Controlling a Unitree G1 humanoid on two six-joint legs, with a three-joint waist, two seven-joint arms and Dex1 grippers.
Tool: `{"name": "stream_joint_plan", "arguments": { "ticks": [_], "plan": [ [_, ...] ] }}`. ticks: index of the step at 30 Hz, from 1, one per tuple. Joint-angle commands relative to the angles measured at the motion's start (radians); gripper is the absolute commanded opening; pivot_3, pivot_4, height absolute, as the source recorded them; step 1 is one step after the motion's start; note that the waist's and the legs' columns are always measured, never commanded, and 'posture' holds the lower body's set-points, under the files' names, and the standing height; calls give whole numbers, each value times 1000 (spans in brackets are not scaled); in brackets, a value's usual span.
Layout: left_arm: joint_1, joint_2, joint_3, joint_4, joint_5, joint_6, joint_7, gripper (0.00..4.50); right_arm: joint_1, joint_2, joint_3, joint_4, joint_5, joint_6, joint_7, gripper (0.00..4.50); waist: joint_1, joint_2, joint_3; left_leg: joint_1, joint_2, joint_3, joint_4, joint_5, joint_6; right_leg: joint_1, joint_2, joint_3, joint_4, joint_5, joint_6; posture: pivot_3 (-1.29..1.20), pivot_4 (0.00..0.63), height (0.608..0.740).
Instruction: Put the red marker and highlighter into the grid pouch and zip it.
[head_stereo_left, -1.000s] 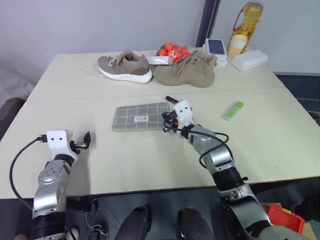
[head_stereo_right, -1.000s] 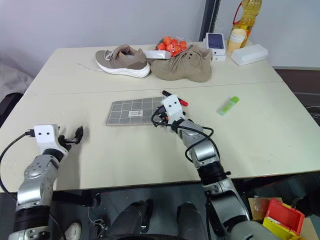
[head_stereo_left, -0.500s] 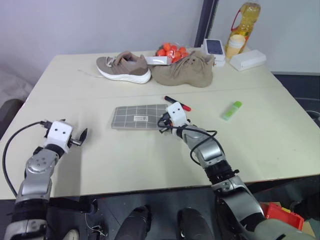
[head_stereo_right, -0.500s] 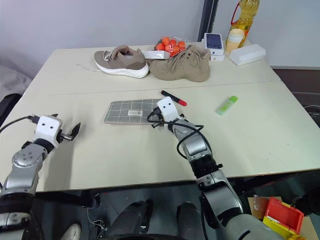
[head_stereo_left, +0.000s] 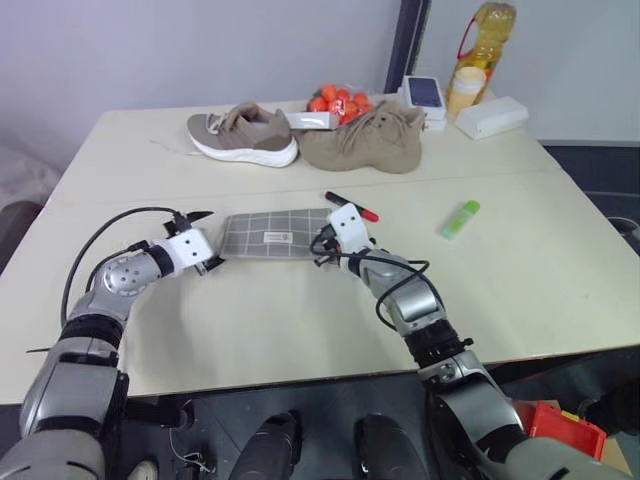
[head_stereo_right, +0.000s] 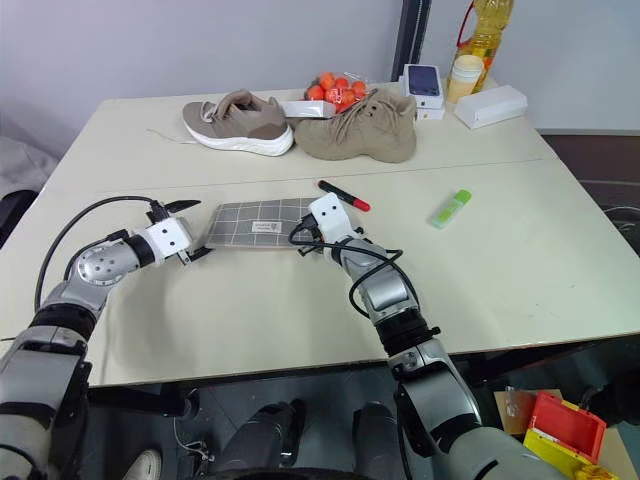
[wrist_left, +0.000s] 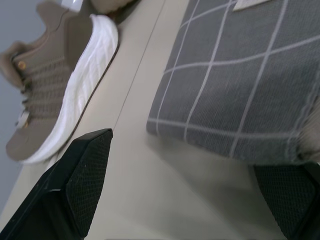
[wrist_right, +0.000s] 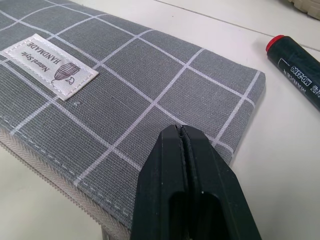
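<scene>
**Both grippers at the pouch ends, pens still out**

Left eye view: the grid pouch (head_stereo_left: 275, 233) lies flat mid-surface (head_stereo_left: 300, 320). The left gripper (head_stereo_left: 200, 240) sits at its left end, fingers spread wide and empty. The right gripper (head_stereo_left: 322, 245) is at the right end, fingers pressed together. The red marker (head_stereo_left: 352, 206) lies just beyond the pouch's right corner; the highlighter (head_stereo_left: 459, 220) lies well apart to the right. Two shoes (head_stereo_left: 310, 140) stand at the far side.

Left wrist view: two fingers (wrist_left: 82, 172) stand far apart, one on each side of the pouch's corner, with a white-soled shoe (wrist_left: 60, 95) past them.

Right wrist view: fingers (wrist_right: 195, 195) shut with no gap, over the pouch's zipper edge; whether they pinch anything I cannot tell. The white label (wrist_right: 49, 65) reads "Natural Style HANDMADE". The marker's print is partly readable.
</scene>
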Motion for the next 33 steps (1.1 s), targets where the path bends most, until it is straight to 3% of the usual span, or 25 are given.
{"name": "stream_joint_plan", "arguments": {
  "ticks": [1,2,4,11,17,22,27,33],
  "plan": [
    [-49,-21,-24,51,18,-65,-21,4500,10,3,-7,-46,-4,3,-4,86,1,0,0,0,0,0,0,0,0,0,0,0,0,0,0,0,150,740],
    [-62,-27,-28,63,23,-76,-20,4500,13,2,-7,-51,-5,4,-5,86,2,0,0,0,0,0,0,0,0,0,0,0,0,0,0,0,150,740],
    [-77,-36,-32,82,26,-94,-20,3615,19,3,-5,-59,-8,6,-8,0,0,0,0,0,0,0,1,0,0,0,0,0,0,0,0,0,150,740],
    [-75,-55,-21,102,0,-117,-46,53,23,3,-10,-80,-9,6,-16,0,-13,0,0,-1,0,0,1,1,-1,-1,0,1,6,0,1,0,150,740],
    [-17,-53,3,52,-49,-92,-85,53,20,-11,-19,-109,-3,-10,0,0,-24,0,0,-1,0,0,2,1,-1,-1,0,1,8,0,1,0,150,740],
    [89,-73,63,-124,-148,34,-82,53,10,-32,-30,-138,1,-26,22,0,-26,0,0,-1,0,0,2,1,-1,-1,0,1,8,0,1,0,150,740],
    [401,-86,146,-665,-195,407,33,53,20,-50,-39,-177,21,-43,65,0,-37,0,0,-1,0,1,1,1,-1,-3,0,8,8,-1,0,0,150,740],
    [616,-135,138,-1062,-147,718,106,53,28,-50,-25,-177,16,-49,85,0,-25,1,0,0,0,1,1,1,-1,-2,1,9,8,-1,0,0,150,740]
  ]
}}
